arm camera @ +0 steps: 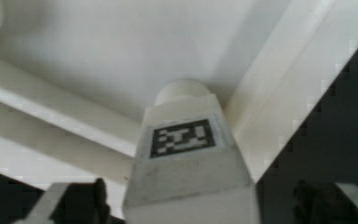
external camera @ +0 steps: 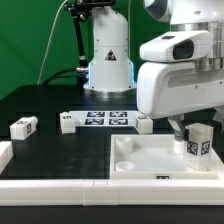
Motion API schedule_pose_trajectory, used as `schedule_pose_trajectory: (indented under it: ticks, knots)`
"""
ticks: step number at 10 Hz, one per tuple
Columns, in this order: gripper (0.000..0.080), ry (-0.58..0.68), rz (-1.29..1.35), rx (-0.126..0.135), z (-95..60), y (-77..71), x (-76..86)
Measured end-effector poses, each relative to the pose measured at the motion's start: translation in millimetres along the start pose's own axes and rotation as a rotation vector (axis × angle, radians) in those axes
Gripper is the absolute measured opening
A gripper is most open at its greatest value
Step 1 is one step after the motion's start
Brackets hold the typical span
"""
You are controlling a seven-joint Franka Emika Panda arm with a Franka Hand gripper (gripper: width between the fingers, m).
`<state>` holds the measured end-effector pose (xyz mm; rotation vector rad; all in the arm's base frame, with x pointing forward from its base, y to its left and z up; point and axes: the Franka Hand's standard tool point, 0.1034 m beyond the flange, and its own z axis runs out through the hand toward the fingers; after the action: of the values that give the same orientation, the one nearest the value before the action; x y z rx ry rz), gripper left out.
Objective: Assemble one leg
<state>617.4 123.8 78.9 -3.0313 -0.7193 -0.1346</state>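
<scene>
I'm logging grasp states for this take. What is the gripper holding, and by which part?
Nothing yet; the gripper is closing on the leg at its upper end, tagged lower part resting on the white tray.

Single arm reaches down at exterior view's right, bulky white wrist housing low over scene. Gripper [external camera: 196, 140] points downward, fingers still open around upright leg [external camera: 197, 144]. Wrist view: dark fingertips [arm camera: 78, 200] flank leg [arm camera: 188, 150] on both sides.

Green backdrop [external camera: 30, 40], black table [external camera: 60, 145], even light
</scene>
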Motion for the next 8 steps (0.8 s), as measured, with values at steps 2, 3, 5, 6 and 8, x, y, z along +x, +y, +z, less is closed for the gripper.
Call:
schedule_pose_trajectory:
  ticks: [2, 3, 5, 6, 8]
  knots:
    - [0.0392, 0.000, 0.000, -0.001, 0.0, 0.5, -0.1]
    - [0.0291, 0.000, 0.000, -0.001, 0.1, 0.7, -0.3]
    - [0.0291, 0.000, 0.024, -0.001, 0.1, 0.7, -0.3]
    - [0.0291, 0.001, 0.039, 0.001, 0.2, 0.8, -0.4]
    - [0.0291, 0.014, 0.288, 0.006, 0.2, 0.4, -2.2]
